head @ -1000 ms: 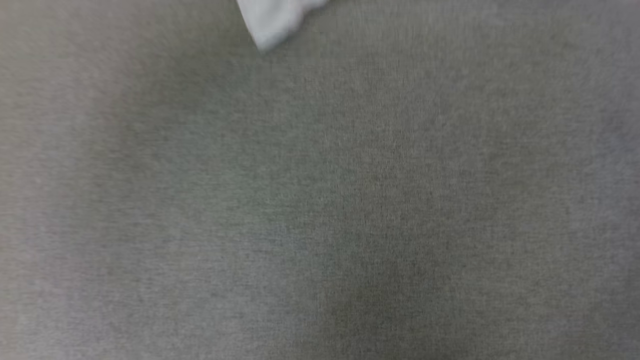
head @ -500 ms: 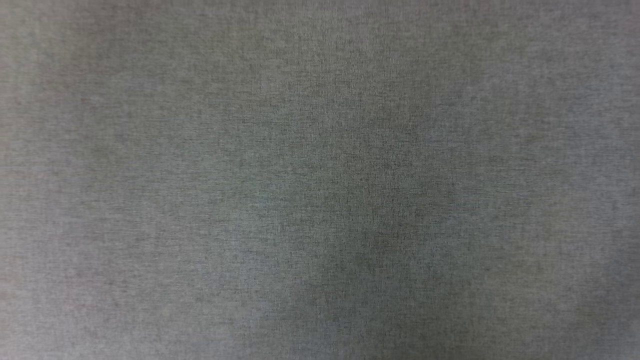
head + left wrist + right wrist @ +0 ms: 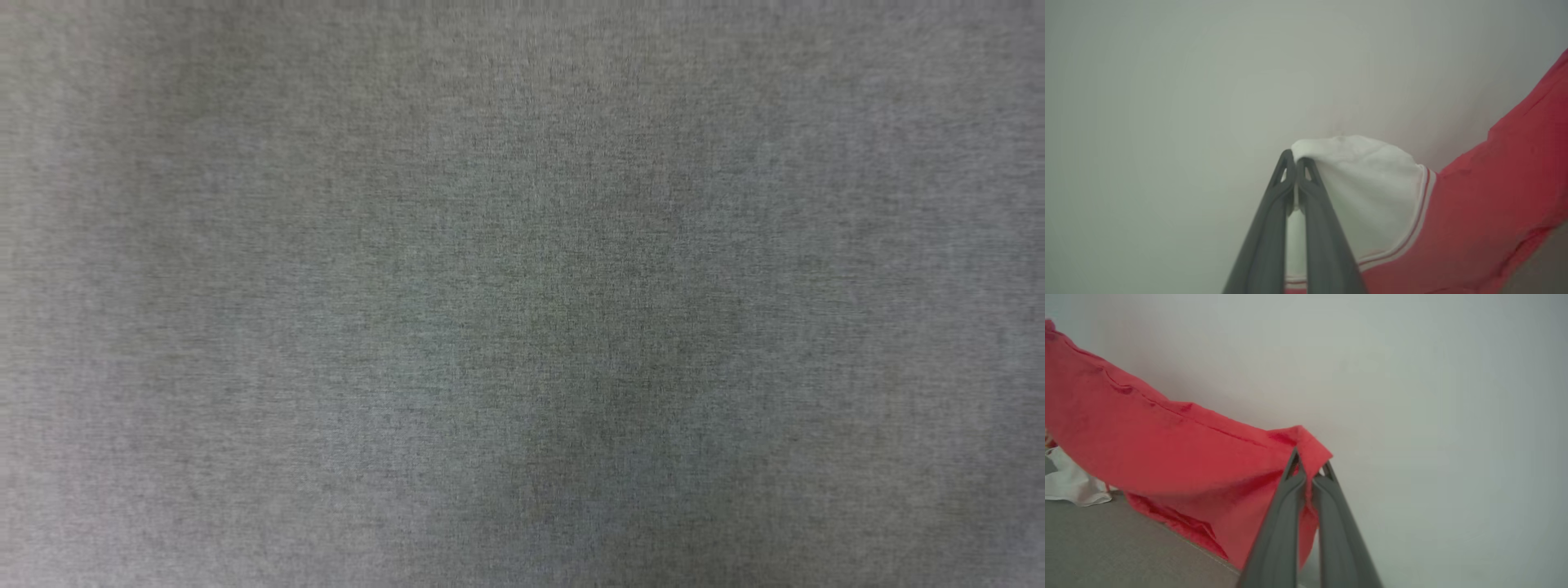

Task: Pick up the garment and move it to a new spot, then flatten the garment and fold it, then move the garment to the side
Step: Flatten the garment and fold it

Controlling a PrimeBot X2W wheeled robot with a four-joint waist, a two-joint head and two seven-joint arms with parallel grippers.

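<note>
The shirt (image 3: 1486, 212) looks soft, light and limp, sagging between the left end effector (image 3: 1295, 163) clamped on its white sleeve (image 3: 1372, 188) and the right end effector (image 3: 1309, 469) clamped on a red corner (image 3: 1306, 443).

grey fabric surface (image 3: 522, 294), pale plain wall (image 3: 1167, 81)

The red jersey T-shirt (image 3: 1494, 196) with a white short sleeve and red-and-white striped trim is hanging lifted. Its white sleeve is sitting pinched at the left hand's (image 3: 1295, 161) tips, a red corner at the right hand's (image 3: 1309, 463) tips, and the red cloth is sagging away beside each hand.
</note>
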